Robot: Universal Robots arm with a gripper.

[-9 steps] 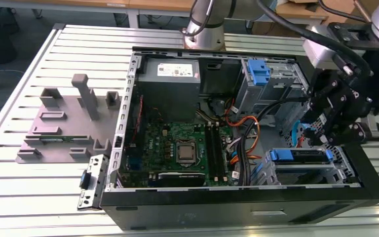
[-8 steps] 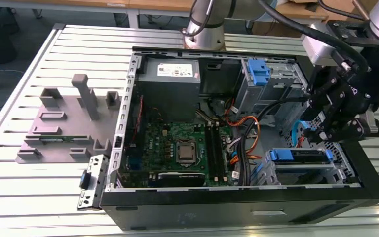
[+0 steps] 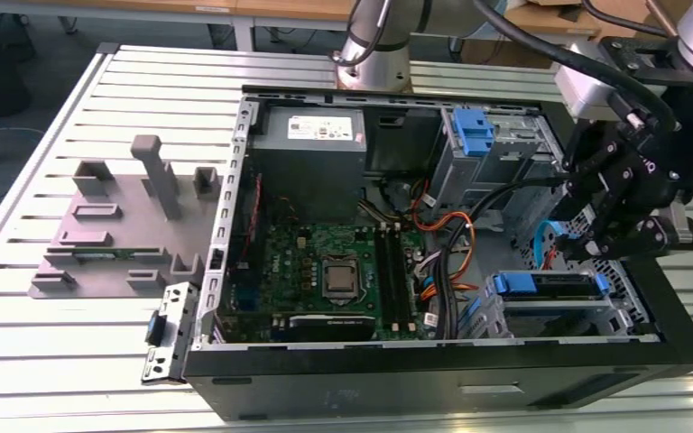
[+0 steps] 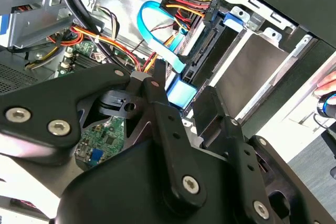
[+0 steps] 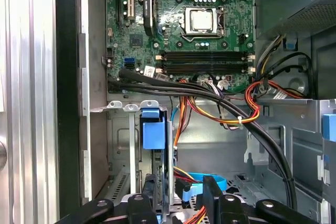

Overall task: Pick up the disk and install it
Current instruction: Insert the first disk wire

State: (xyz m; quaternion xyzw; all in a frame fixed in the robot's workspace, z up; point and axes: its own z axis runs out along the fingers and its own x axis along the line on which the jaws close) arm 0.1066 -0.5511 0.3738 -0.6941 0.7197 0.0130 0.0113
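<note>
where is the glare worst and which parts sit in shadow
In the exterior view, light glares off the ribbed metal table along the lower edge, and the space under the power supply is dark; in the first wrist view the table's slats wash pale and the processor socket gleams; in the second wrist view the surface outside the computer case burns white.

Ribbed bare-metal surface (image 3: 33,352) with a dull sheen. Matt black computer case (image 3: 443,383), unpainted grey sheet metal inside. Glossy green circuit board (image 3: 322,271). Matt grey plastic fixture (image 3: 106,230) beside the case. Disk (image 3: 545,287) with smooth blue plastic rails. Matt black gripper (image 4: 181,94), bright metal screws.
</note>
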